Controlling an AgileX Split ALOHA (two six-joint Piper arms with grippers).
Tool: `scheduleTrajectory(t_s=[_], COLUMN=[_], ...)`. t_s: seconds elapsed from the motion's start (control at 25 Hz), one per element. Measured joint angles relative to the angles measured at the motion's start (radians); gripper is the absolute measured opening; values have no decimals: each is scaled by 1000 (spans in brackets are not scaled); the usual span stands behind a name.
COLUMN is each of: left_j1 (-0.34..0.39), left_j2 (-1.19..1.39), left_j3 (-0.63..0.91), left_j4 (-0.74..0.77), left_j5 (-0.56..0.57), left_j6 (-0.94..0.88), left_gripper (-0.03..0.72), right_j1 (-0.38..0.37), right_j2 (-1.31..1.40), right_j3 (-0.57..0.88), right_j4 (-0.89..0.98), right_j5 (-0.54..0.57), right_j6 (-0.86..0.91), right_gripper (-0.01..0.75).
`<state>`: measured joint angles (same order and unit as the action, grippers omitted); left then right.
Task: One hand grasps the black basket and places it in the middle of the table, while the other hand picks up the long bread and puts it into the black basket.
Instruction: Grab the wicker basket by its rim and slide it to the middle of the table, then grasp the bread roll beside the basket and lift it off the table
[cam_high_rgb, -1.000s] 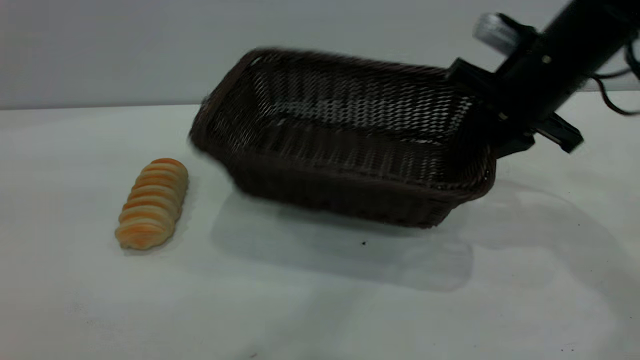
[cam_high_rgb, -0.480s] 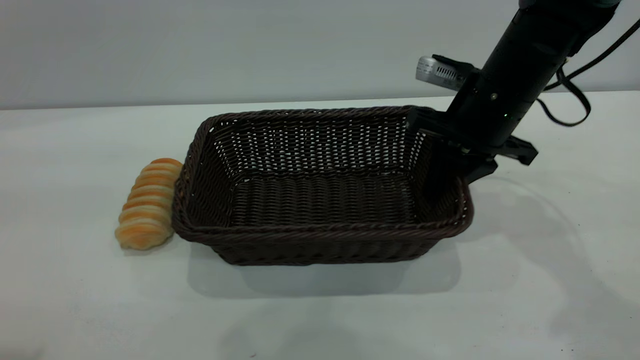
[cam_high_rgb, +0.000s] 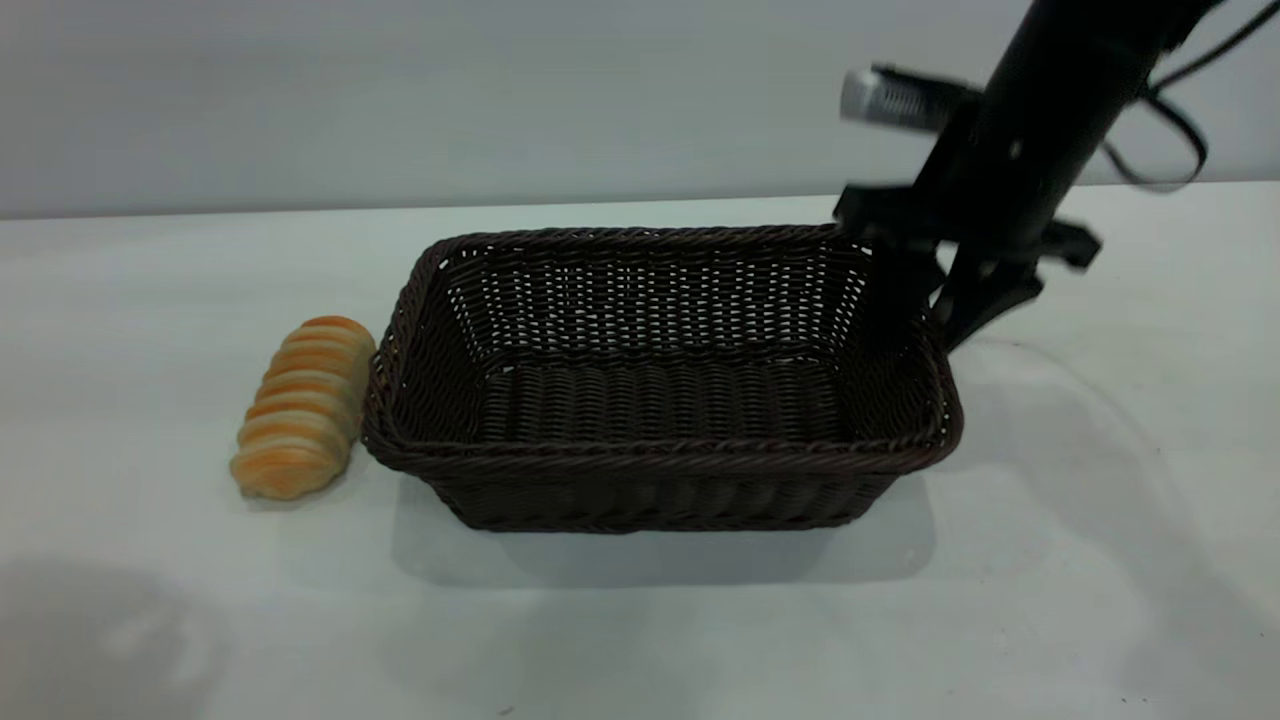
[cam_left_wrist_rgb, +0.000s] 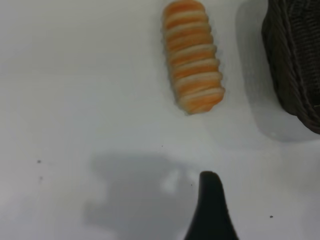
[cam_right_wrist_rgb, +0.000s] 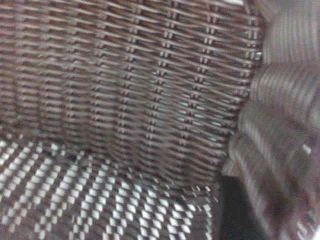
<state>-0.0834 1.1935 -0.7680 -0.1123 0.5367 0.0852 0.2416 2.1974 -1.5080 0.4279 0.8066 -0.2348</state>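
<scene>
The black basket (cam_high_rgb: 650, 455) stands flat on the table (cam_high_rgb: 1100, 560), near its middle. My right gripper (cam_high_rgb: 925, 322) is at the basket's far right corner and straddles the rim, open: one finger is inside the basket and one outside. In the right wrist view the woven wall (cam_right_wrist_rgb: 125, 90) fills the picture, with one dark finger (cam_right_wrist_rgb: 235, 212) beside the rim. The long bread (cam_high_rgb: 305, 405) lies on the table just left of the basket. In the left wrist view my left gripper (cam_left_wrist_rgb: 211, 207) hovers above the table, short of the bread (cam_left_wrist_rgb: 192, 55), with the basket's end (cam_left_wrist_rgb: 297, 55) beside it.
The left arm is outside the exterior view; only its shadow (cam_high_rgb: 100, 630) falls on the table's front left. The right arm's cables (cam_high_rgb: 1170, 130) hang at the back right. Bare tabletop lies in front of and to the right of the basket.
The basket, tilted in the air a second ago, has come down flat beside the bread. My right gripper has let go and risen a little. A shadow has appeared at the front left.
</scene>
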Motion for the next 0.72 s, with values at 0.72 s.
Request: scheduleTrajectory(t_s=[0.72], left_j1=[-1], left_j2=[649], left_j3=[-241], left_j4=[13], left_j5=[-175], left_j6=[4], left_gripper=[590], right_j1=[73], right_j2=[-913], right_j3=[308], right_j4=[-127], right_j5=[291], right_j6=[-27], right_gripper=[483])
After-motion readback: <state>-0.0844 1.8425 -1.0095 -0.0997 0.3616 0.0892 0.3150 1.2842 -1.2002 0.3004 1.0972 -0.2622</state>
